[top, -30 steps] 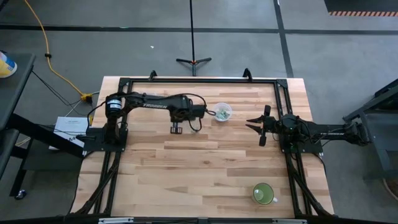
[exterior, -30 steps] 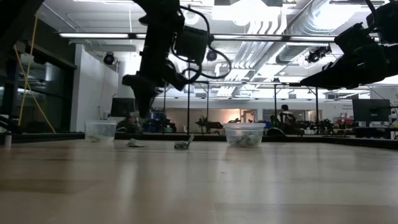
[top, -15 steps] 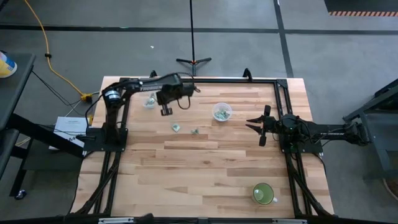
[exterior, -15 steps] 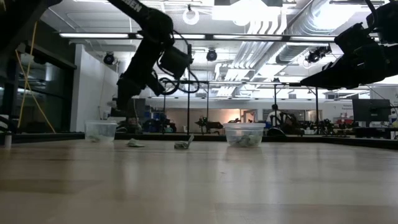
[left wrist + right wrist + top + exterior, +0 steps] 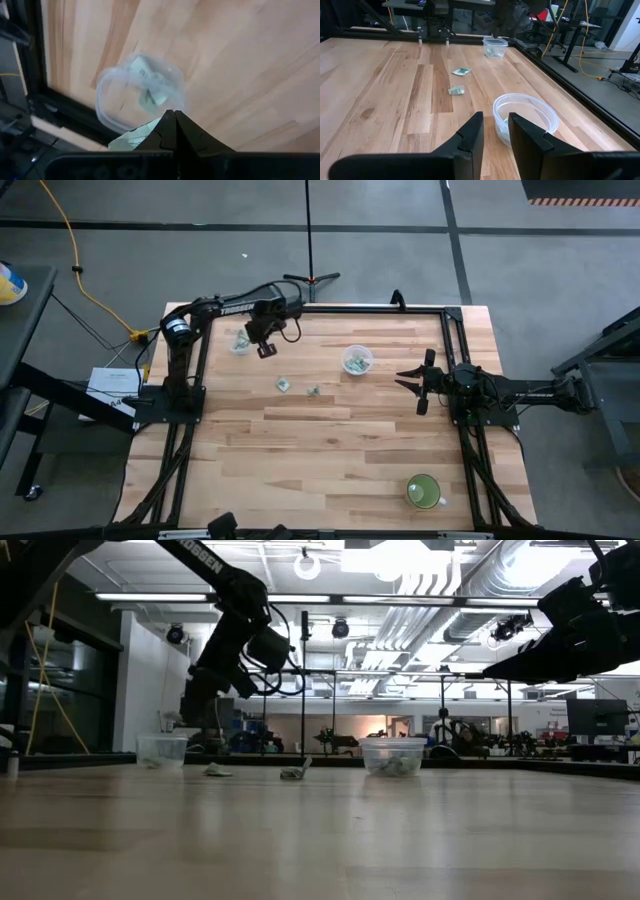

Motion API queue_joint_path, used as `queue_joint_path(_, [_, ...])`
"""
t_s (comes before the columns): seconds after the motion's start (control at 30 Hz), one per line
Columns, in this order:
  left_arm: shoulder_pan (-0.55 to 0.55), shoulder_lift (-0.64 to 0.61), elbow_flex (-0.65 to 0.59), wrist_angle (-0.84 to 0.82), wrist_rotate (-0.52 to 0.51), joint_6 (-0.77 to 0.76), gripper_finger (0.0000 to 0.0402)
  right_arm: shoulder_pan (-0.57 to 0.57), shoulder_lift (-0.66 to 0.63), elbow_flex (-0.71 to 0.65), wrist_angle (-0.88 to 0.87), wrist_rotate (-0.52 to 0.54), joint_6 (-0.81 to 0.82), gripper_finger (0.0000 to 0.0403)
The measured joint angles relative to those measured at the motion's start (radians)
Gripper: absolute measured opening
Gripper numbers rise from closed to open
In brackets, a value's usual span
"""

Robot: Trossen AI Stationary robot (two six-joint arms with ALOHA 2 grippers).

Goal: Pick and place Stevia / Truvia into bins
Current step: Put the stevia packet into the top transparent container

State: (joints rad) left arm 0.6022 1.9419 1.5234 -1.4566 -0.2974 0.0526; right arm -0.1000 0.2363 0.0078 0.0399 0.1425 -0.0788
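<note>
Left gripper [image 5: 172, 116]: jaws pinched on a sweetener packet [image 5: 131, 137], just above the left cup [image 5: 239, 342].
Loose packets [image 5: 284, 385]: counter [image 5: 330, 450] between the cups.
Right cup [image 5: 357, 360]: holds packets.
Right gripper [image 5: 405, 383]: jaws apart, beside it.

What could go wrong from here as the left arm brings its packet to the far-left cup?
The left gripper pinches the packet by one edge, and most of it sticks out sideways; released off-centre, it may land outside the cup. The fingers hang close above the light cup's rim and could tip it.
</note>
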Motion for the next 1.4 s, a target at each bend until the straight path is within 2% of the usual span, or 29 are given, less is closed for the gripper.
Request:
queue_joint_path(0.07, [0.000, 0.000, 0.000, -0.027, -0.029, -0.006, 0.0043, 0.000, 0.000, 0.000, 0.000, 0.000, 0.000, 0.0083])
queue_joint_path(0.17, [0.000, 0.000, 0.000, -0.036, -0.095, -0.039, 0.0086, 0.000, 0.000, 0.000, 0.000, -0.001, 0.000, 0.0083])
queue_joint_path(0.33, [0.000, 0.000, 0.000, -0.036, -0.101, -0.057, 0.0154, 0.000, 0.000, 0.000, -0.001, -0.002, 0.000, 0.0083])
queue_joint_path(0.4, [-0.004, -0.001, 0.001, -0.035, -0.070, -0.058, 0.0175, 0.000, 0.000, 0.000, -0.001, -0.002, 0.000, 0.0083])
queue_joint_path(0.5, [-0.019, -0.006, 0.006, -0.016, 0.073, -0.062, 0.0194, 0.000, 0.000, 0.000, -0.001, -0.003, 0.000, 0.0083])
queue_joint_path(0.6, [-0.064, -0.025, 0.000, 0.077, 0.207, -0.061, 0.0197, 0.000, 0.000, 0.000, -0.001, -0.003, 0.000, 0.0083])
queue_joint_path(0.7, [-0.139, -0.027, -0.003, 0.178, 0.264, -0.025, 0.0189, 0.000, 0.000, 0.000, -0.001, -0.003, 0.000, 0.0083])
queue_joint_path(0.8, [-0.231, -0.027, -0.003, 0.275, 0.291, 0.035, 0.0177, 0.000, 0.000, 0.000, -0.002, -0.003, 0.000, 0.0083])
queue_joint_path(1.0, [-0.402, -0.020, -0.039, 0.405, 0.258, 0.074, 0.0168, 0.000, 0.000, 0.000, -0.002, -0.003, 0.000, 0.0083])
queue_joint_path(1.07, [-0.421, -0.021, -0.058, 0.416, 0.228, 0.036, 0.0168, 0.000, 0.000, 0.000, -0.002, -0.003, 0.000, 0.0083])
queue_joint_path(1.17, [-0.415, -0.020, -0.089, 0.391, 0.197, -0.097, 0.0168, 0.000, 0.000, 0.000, -0.002, -0.003, 0.000, 0.0083])
queue_joint_path(1.27, [-0.382, -0.020, -0.118, 0.355, 0.219, -0.247, 0.0168, 0.000, 0.000, 0.000, -0.002, -0.003, 0.000, 0.0083])
queue_joint_path(1.4, [-0.336, -0.020, -0.168, 0.367, 0.269, -0.351, 0.0172, 0.000, 0.000, 0.000, 0.000, -0.003, 0.000, 0.0083])
